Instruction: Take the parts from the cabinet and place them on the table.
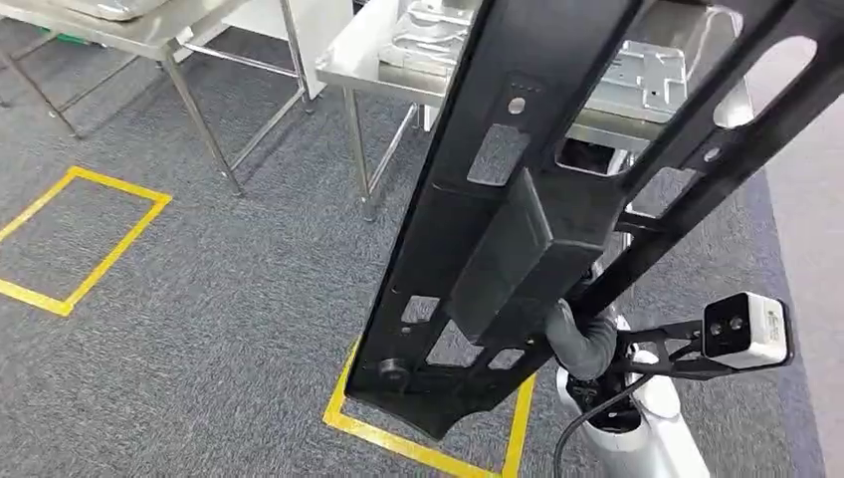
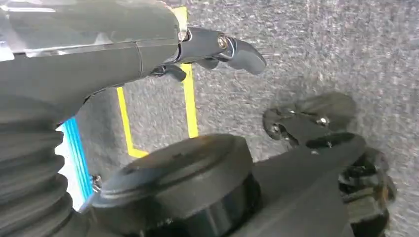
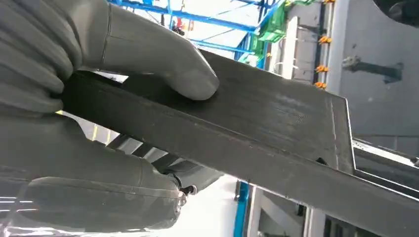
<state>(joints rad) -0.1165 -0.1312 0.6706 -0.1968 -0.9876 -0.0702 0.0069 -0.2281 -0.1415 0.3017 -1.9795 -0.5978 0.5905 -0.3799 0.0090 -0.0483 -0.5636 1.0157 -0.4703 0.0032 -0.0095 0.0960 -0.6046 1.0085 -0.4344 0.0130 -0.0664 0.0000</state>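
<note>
Right hand [image 3: 99, 98] grips black part [image 1: 518, 229], thumb pressed on top.

Right robot hand [image 3: 99, 123] clamps thumb over fingers; left robot hand [image 2: 217, 49] hangs with fingers apart.

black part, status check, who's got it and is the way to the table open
Right hand grips black part, carried over carpet. Left hand holds nothing, fingers apart. Steel table ahead; silver parts already on it.

Three viewpoints: one high on the body, two at the wrists.
Head: forward and down over grey carpet [image 1: 199, 299]. Left wrist: floorward, sharing that carpet. Right wrist: close behind right hand [image 3: 74, 118], sharing black part [image 1: 518, 229].
</note>
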